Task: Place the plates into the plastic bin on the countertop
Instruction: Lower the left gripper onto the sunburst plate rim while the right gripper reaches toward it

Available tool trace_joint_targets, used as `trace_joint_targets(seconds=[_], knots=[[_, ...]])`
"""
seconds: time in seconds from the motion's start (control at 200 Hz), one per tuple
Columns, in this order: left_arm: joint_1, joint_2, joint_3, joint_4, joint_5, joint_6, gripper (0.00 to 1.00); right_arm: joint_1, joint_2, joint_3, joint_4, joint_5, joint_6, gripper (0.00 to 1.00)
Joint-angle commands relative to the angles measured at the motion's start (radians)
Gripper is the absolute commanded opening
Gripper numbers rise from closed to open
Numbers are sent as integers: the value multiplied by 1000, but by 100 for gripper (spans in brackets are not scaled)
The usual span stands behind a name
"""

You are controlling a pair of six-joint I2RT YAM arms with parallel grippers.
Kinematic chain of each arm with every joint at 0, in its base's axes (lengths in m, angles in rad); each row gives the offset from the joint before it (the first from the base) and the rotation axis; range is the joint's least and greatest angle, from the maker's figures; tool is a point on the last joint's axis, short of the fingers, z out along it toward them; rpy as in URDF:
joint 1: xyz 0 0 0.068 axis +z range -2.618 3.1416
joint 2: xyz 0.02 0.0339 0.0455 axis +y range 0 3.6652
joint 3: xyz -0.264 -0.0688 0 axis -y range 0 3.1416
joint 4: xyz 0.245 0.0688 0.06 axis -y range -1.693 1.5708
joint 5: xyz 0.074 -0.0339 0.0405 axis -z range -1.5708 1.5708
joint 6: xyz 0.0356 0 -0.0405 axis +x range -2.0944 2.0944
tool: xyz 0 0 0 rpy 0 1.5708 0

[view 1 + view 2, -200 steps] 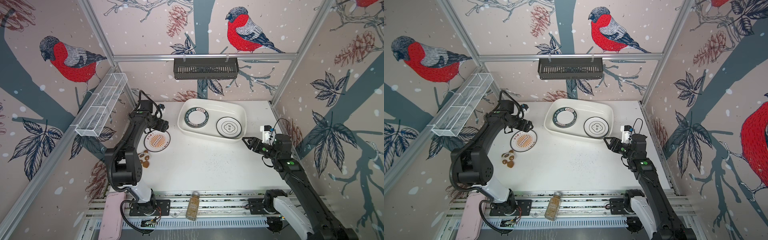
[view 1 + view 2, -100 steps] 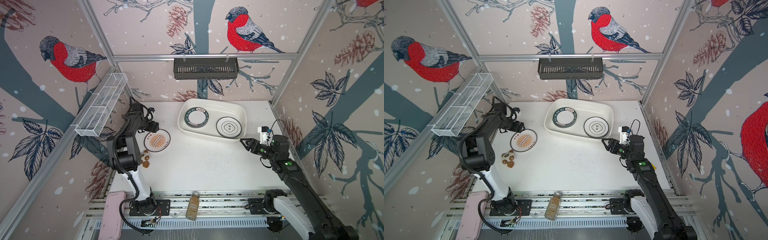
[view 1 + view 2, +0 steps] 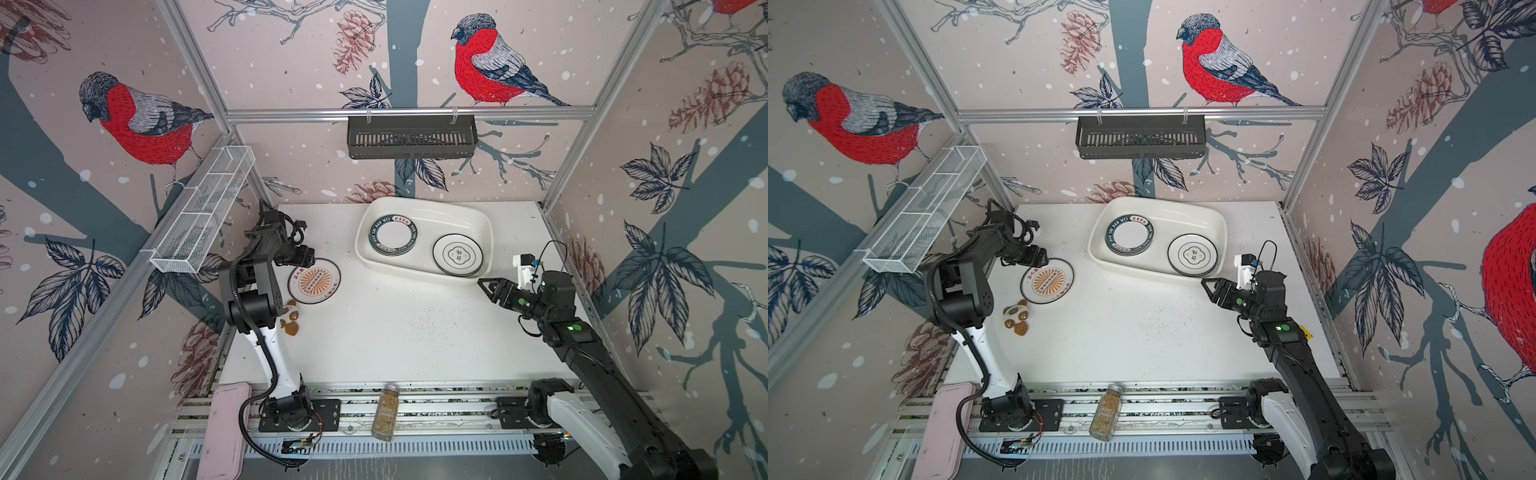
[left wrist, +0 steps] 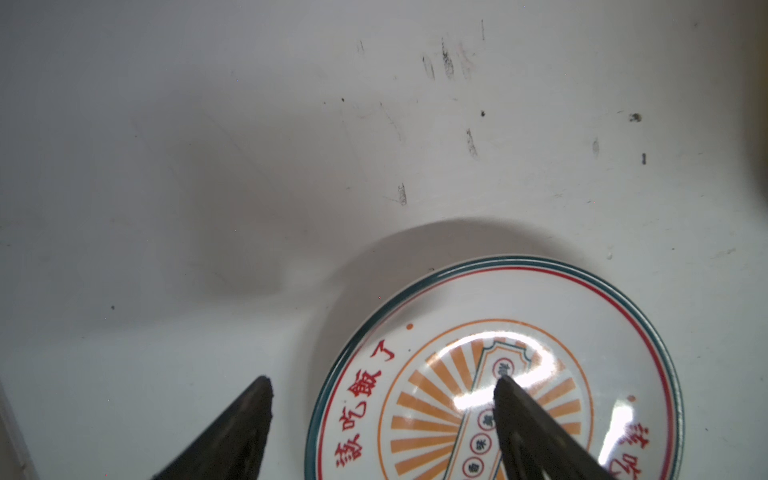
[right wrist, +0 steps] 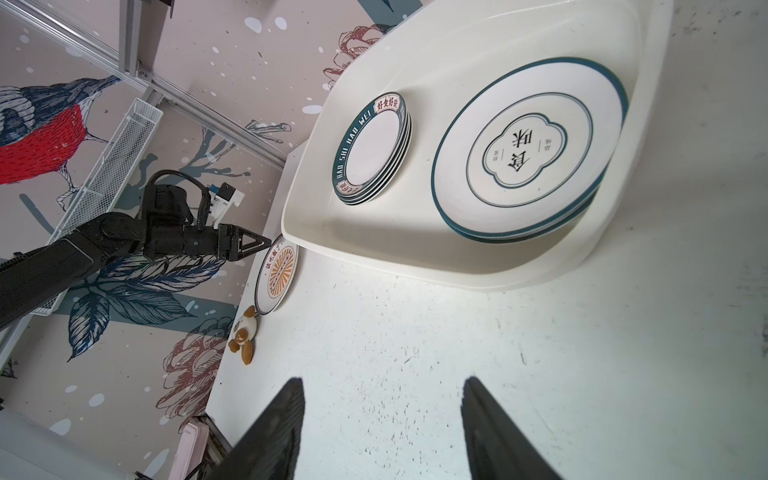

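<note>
One of the plates, white with an orange sunburst centre point(image 3: 314, 281) point(image 3: 1047, 280) point(image 4: 457, 361) point(image 5: 277, 272), lies flat on the countertop point(image 3: 395, 332) at the left. My left gripper point(image 3: 309, 261) point(image 4: 383, 380) is open and low over its far-left rim. One finger is above the sunburst and the other is outside the rim. The plastic bin point(image 3: 449, 220) point(image 3: 1183, 216) point(image 5: 436, 249) holds a stack of green-lettered plates point(image 3: 392, 235) point(image 5: 371, 147). It also holds plates with a flower emblem point(image 3: 458, 254) point(image 5: 528, 145). Just off the bin's front right corner, my right gripper point(image 3: 485, 286) point(image 5: 382, 381) is open and empty.
A small brown cookie-like toy point(image 3: 291, 322) lies in front of the sunburst plate, beside the left arm. A spice jar point(image 3: 384, 411) and a pink tray point(image 3: 224, 428) rest on the front rails. A white wire rack point(image 3: 203, 216) and a black basket point(image 3: 411, 137) hang on the walls.
The left arm has folded its elbow down and brought its gripper low at the sunburst plate's rim. The right gripper has edged slightly to the left.
</note>
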Motion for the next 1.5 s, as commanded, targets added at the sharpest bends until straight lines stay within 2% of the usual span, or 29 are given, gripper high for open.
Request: trace_joint_targets(seconds=[0.0,0.455,0.966,1.271,1.491], knots=[[4,19,8,-31,13,23,82,1,1,-1,35,9,1,62],[11,54,-6,-74,46,72,75,6,-7,2,30,9,5,62],[10,8,-78,-119,128,164,73,35,4,16,44,14,18,62],[4,-17,-101,-180,218,256,72,106,36,4,115,-7,52,61],[-37,-16,-124,-190,220,291,72,179,75,-22,190,-10,94,60]])
